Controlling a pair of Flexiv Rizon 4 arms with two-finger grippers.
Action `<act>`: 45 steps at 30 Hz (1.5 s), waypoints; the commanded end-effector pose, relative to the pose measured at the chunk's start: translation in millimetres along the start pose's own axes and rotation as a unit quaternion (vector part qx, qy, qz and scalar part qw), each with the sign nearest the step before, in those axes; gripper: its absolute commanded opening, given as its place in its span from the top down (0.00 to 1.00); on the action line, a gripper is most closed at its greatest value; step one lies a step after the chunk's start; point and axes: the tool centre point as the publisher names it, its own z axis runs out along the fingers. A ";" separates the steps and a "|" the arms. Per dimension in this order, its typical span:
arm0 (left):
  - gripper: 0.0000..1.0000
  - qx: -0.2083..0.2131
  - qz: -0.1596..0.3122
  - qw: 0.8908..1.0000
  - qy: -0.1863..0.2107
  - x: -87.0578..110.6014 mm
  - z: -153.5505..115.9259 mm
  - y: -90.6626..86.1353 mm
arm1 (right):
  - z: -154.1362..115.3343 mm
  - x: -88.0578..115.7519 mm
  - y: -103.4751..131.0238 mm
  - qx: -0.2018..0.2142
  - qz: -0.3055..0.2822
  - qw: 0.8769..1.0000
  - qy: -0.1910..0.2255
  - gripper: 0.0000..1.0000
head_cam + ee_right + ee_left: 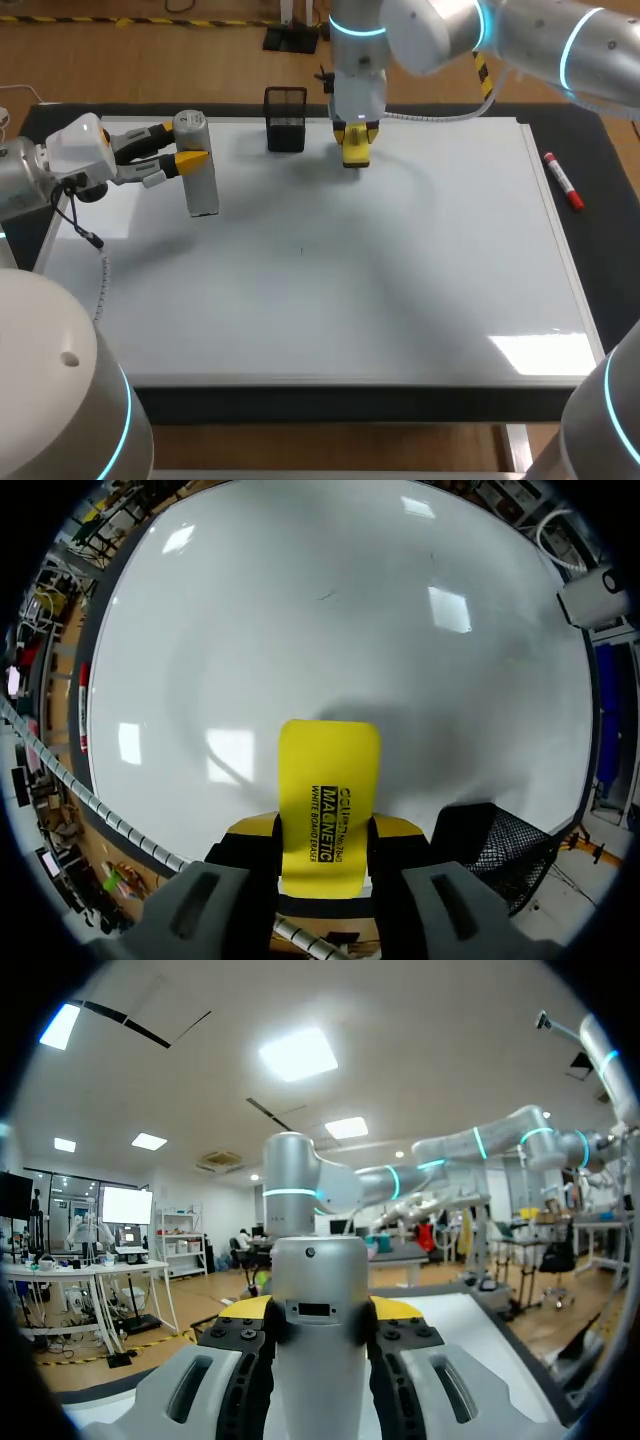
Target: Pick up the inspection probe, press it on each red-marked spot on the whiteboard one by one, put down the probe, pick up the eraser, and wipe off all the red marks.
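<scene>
On the whiteboard [350, 300], a holder [286, 122] stands between probe [200, 170] and eraser [356, 148]; a marker [563, 180] seemingly lies off right.

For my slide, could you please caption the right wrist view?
Right gripper shut on the yellow eraser, over the whiteboard.

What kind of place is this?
Probably a robot testing lab: a whiteboard lies flat under two robot arms; the left arm holds a grey probe, the right arm a yellow eraser.
</scene>
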 end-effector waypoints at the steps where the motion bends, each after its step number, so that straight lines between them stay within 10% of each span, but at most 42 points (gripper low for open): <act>1: 1.00 0.000 0.000 1.000 0.000 0.4 -0.2 -1.0 | 5.1 -1.7 -11.4 -0.017 -0.001 1.000 0.001 1.00; 45: 1.00 0.000 0.000 1.000 0.000 0.4 -0.2 -1.0 | 30.0 -0.7 -34.4 -0.045 0.007 0.999 0.002 1.00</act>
